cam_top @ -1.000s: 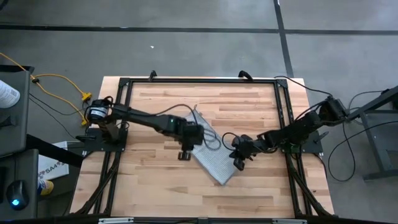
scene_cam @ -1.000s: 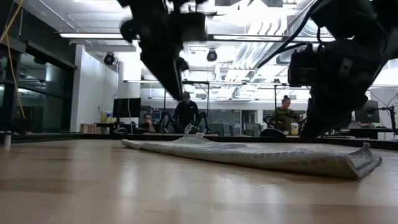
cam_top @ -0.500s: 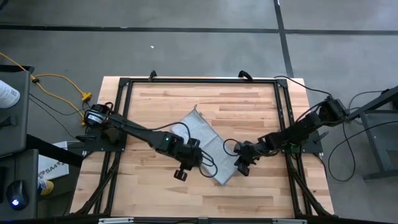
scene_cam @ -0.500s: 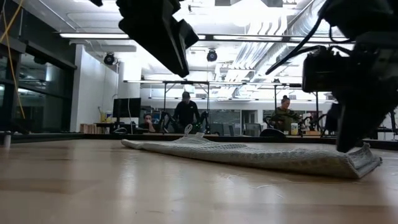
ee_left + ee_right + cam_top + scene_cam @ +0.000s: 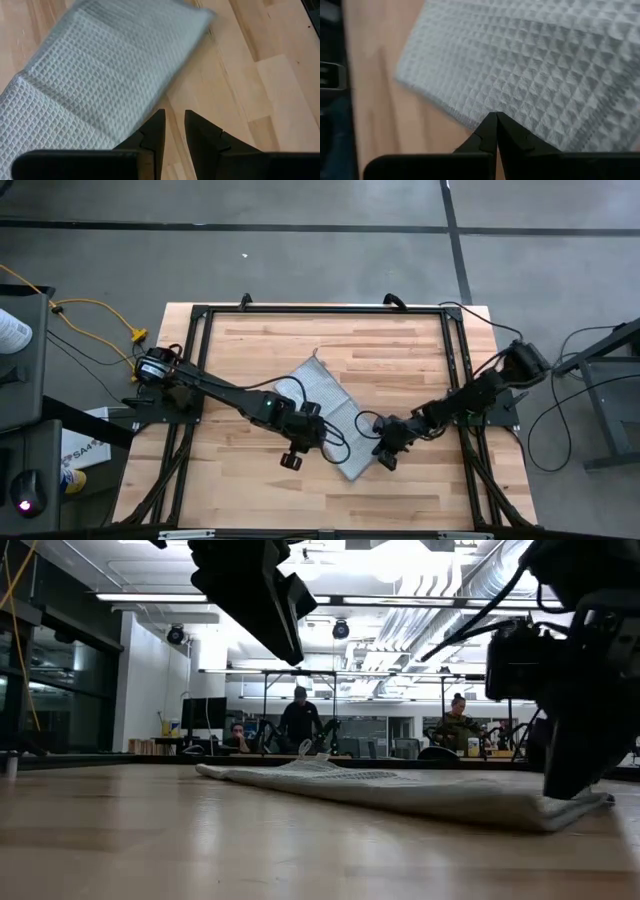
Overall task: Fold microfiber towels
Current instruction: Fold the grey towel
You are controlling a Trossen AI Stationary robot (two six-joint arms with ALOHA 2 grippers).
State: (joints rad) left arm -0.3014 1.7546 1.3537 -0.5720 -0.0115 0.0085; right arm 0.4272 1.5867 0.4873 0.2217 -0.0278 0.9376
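The light grey-blue waffle-weave towel [image 5: 325,395] lies folded into a long strip, slanting from the table's middle toward the near right. It rests flat on the wood, and a small tag [image 5: 305,747] stands up at its far end. My left gripper [image 5: 298,448] hovers well above bare wood beside the strip's left edge [image 5: 150,95], with its fingers slightly apart and empty. My right gripper [image 5: 383,457] is shut and down on the strip's near right end [image 5: 560,808]. My right gripper presses its shut fingertips [image 5: 496,120] down on the towel's top, just inside a hemmed edge [image 5: 470,122] at the strip's near right end. It comes slanting down from the table's right. The end lies flattened on the table under the tips [image 5: 575,802].
A black metal frame [image 5: 200,315] runs round the wooden tabletop. Loose cables [image 5: 345,430] hang from the arms over the strip's near part. Bare wood [image 5: 240,490] lies near and left of the towel. People sit in the room beyond the far edge [image 5: 300,720].
My left gripper has gone from above the towel toward the near left, off the cloth, and now holds still. My right gripper has gone down and a little nearer, onto the strip's near right end. That end stood thick before and now lies flattened.
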